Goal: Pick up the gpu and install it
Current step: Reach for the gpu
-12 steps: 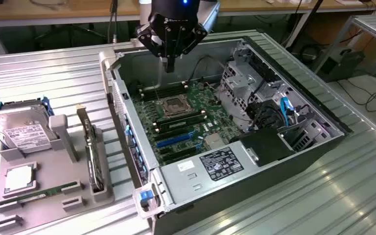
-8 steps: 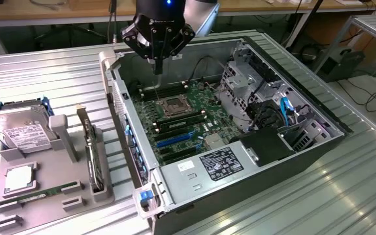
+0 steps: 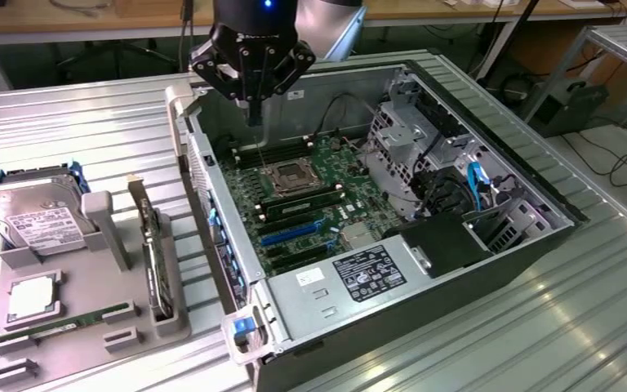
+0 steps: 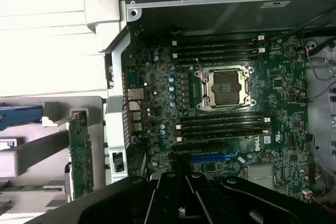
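Note:
The gpu (image 3: pixel 154 260) stands on edge in a slot of the grey tray (image 3: pixel 79 347), at the exterior view's left of the open computer case (image 3: pixel 509 245). In the wrist view the gpu (image 4: pixel 80 153) shows as a thin card beside the case wall. My gripper (image 3: pixel 254 110) hangs shut and empty above the far end of the motherboard (image 3: pixel 330 192), well apart from the gpu. In the wrist view, my gripper (image 4: pixel 176 179) shows beside the blue expansion slot (image 4: pixel 212 157), near the CPU socket (image 4: pixel 226 87).
The tray also carries a silver hard drive (image 3: pixel 36 216), a CPU (image 3: pixel 33 298) and a green memory stick (image 3: pixel 63 324). Inside the case are the power supply (image 3: pixel 368 273), a metal drive cage (image 3: pixel 401 147) and cables. The case wall (image 3: pixel 210 212) stands between tray and motherboard.

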{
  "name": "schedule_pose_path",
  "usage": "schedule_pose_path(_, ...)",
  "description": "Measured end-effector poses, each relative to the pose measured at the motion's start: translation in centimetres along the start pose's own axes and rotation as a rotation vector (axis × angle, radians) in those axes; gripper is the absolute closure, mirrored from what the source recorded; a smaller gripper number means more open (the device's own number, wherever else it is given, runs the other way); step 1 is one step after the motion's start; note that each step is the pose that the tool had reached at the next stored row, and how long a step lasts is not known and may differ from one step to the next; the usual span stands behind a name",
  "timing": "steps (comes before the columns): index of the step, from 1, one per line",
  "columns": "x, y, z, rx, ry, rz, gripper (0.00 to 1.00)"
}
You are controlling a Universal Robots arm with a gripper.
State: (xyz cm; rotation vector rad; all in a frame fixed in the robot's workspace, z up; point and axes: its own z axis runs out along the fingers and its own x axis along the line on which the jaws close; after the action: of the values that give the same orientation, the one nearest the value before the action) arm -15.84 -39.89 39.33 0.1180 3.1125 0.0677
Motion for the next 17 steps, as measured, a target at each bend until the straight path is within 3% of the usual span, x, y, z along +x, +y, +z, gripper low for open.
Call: schedule_pose_path(17,0.37,-0.03,-0.01,0.0000,0.0000,0.000,0.89)
